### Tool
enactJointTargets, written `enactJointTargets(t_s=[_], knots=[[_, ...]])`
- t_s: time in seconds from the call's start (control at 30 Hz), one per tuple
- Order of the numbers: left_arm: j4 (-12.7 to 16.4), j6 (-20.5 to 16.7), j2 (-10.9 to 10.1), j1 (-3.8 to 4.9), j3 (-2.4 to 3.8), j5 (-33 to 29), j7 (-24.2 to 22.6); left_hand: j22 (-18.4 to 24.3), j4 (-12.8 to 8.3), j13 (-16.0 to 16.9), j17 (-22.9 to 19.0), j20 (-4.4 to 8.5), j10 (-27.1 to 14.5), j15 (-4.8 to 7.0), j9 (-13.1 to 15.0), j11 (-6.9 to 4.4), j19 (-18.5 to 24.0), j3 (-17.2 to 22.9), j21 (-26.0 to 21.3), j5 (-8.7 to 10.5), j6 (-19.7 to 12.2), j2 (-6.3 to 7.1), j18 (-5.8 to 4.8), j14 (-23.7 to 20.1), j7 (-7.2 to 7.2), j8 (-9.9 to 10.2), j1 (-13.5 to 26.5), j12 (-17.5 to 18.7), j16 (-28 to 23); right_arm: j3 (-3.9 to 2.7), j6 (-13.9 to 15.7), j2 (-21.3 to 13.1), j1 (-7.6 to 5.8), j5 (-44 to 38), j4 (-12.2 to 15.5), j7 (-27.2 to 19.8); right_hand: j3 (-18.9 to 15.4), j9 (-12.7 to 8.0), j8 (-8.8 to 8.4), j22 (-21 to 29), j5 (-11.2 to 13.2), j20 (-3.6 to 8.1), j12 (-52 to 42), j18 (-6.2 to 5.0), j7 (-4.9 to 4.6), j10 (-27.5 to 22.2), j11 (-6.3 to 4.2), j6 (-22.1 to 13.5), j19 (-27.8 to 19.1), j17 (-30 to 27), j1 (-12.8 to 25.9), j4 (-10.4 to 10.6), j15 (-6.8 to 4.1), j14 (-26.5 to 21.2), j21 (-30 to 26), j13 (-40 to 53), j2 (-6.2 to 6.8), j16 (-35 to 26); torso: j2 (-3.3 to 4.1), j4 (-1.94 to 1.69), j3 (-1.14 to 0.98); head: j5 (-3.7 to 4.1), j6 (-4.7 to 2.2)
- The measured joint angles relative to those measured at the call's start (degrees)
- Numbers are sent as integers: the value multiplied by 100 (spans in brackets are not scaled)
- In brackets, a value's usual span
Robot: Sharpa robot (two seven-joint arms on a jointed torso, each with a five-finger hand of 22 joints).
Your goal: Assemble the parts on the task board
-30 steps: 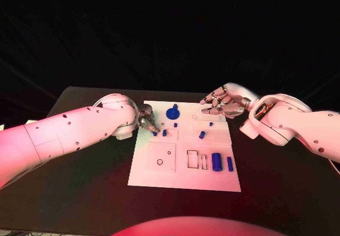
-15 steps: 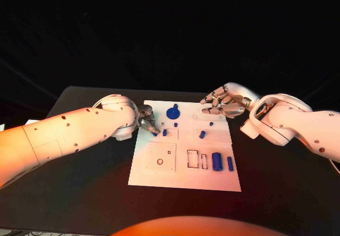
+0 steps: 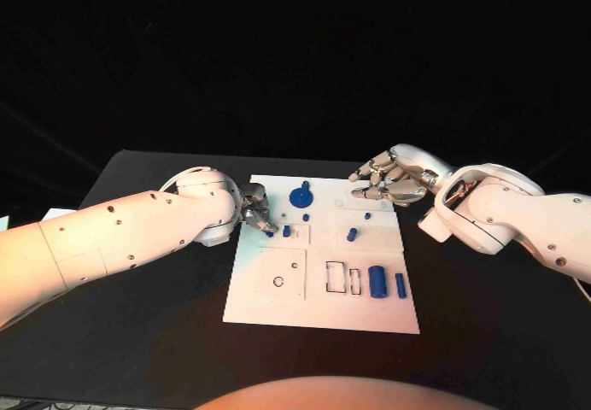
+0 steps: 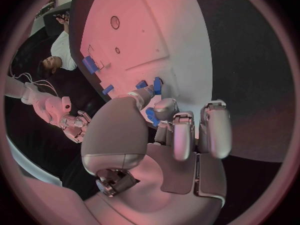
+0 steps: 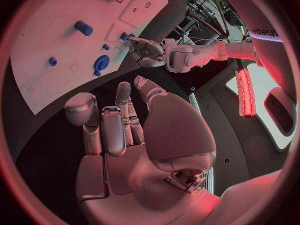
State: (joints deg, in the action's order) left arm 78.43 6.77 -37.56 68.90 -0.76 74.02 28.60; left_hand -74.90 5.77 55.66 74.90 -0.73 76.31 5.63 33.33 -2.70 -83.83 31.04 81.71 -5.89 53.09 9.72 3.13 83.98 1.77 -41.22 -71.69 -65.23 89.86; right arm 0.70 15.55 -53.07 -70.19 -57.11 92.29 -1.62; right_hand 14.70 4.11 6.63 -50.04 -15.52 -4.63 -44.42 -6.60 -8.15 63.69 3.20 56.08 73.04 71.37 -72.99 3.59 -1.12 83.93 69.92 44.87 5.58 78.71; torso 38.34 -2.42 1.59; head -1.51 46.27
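The white task board lies in the middle of the black table. My left hand rests at the board's left edge and pinches a small blue part between thumb and a finger. Two short blue pegs stand on the board just beyond its fingertips. A blue round gear-like part stands near the far edge. My right hand hovers over the board's far right corner, fingers partly bent and apart, nothing in them. The board and my left hand also appear in the right wrist view.
More blue parts are on the board: small pegs in the middle, and a thick cylinder with a thin one at the right. Outlined slots and a small hole mark the near half. Bare black table surrounds the board.
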Motion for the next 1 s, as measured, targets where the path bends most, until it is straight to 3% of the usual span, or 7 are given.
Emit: enactJointTargets(t_s=[0.67,1.0], knots=[[487,-1108,-387,-179,-15,-196,-98,0,0,-8,4,0,37,0,-11,-17,0,0,84,-25,16,-2,0,0,16,-12,1,0,0,0,2,-21,1,16,1,-22,1,0,0,0,0,0,0,0,0,1,1,0,0,1,0,-1,0,0,0,1,0,0,-2,-9,-1,19,12],[536,-1349,-417,-277,-15,-62,-102,-4,1,-8,4,0,37,0,-7,-16,0,1,84,-23,17,-9,0,0,17,-11,9,0,0,0,2,-28,1,20,5,-29,1,0,0,0,0,0,0,0,0,-12,-12,0,0,1,0,-2,0,0,0,1,0,0,0,-6,1,-7,19]])
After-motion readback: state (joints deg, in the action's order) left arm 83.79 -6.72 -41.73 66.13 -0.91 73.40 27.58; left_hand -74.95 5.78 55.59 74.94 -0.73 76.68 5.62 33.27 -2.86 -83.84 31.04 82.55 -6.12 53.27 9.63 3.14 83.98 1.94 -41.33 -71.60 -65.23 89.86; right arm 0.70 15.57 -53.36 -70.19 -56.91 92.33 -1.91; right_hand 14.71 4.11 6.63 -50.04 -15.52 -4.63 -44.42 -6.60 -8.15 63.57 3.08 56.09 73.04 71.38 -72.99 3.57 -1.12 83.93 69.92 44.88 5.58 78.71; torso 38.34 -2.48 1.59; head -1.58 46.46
